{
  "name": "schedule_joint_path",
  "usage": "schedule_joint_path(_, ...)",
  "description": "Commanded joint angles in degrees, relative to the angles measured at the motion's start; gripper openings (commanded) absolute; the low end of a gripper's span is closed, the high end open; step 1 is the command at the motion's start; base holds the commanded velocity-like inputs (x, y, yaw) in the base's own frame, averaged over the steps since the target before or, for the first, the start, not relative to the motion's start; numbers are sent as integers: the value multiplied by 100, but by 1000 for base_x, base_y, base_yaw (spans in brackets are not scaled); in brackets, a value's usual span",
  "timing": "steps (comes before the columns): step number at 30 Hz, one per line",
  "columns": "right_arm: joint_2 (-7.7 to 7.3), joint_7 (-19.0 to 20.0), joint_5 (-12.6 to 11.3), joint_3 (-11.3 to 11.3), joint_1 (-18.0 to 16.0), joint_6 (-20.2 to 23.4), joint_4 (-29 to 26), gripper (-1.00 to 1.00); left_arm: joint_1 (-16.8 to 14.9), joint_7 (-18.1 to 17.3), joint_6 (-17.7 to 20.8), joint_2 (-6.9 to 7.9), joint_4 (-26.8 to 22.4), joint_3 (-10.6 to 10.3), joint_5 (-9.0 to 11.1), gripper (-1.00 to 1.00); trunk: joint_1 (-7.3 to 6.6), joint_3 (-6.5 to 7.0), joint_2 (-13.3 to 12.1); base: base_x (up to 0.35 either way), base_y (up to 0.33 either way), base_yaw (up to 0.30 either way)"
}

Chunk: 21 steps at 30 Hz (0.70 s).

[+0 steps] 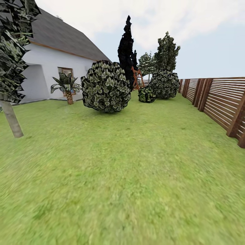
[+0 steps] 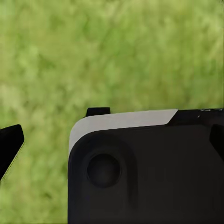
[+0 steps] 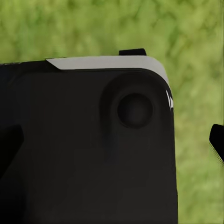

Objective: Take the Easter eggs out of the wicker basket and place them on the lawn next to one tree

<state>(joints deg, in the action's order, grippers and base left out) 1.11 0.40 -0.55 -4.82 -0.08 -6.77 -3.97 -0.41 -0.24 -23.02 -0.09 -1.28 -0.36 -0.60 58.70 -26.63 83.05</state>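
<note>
We look out from the head camera over a wide stretch of lawn (image 1: 129, 177) that runs open and bare ahead of us, with broad room between the white house (image 1: 51, 64) on our left and the slatted wooden fence (image 1: 221, 102) closing the right edge. A tree (image 1: 12, 119) with a pale trunk stands at the left border, its crown cut off by the frame. Farther back a round bush (image 1: 105, 86), a black tree (image 1: 126, 51) and more shrubs narrow the far end. In both wrist views a dark, white-edged part of the robot's body (image 2: 144, 172) hangs over grass, and we see only dark finger slivers at the edges, so we cannot tell how wide either gripper stands or whether it holds anything.
</note>
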Motion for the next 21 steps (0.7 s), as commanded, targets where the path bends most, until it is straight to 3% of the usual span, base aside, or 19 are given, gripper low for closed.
schedule_joint_path(1, 3, 4, -6, -44, -1, -17, -4, 100, -3, -2, -18, 0, 5, -1, -6, 100, 3, -5, 2, 304, 0, 0)
schedule_joint_path(21, 4, 4, -7, -42, -1, -12, -2, 100, -3, -2, -23, -3, 5, 1, -6, 100, 3, -5, 2, 284, 0, -21)
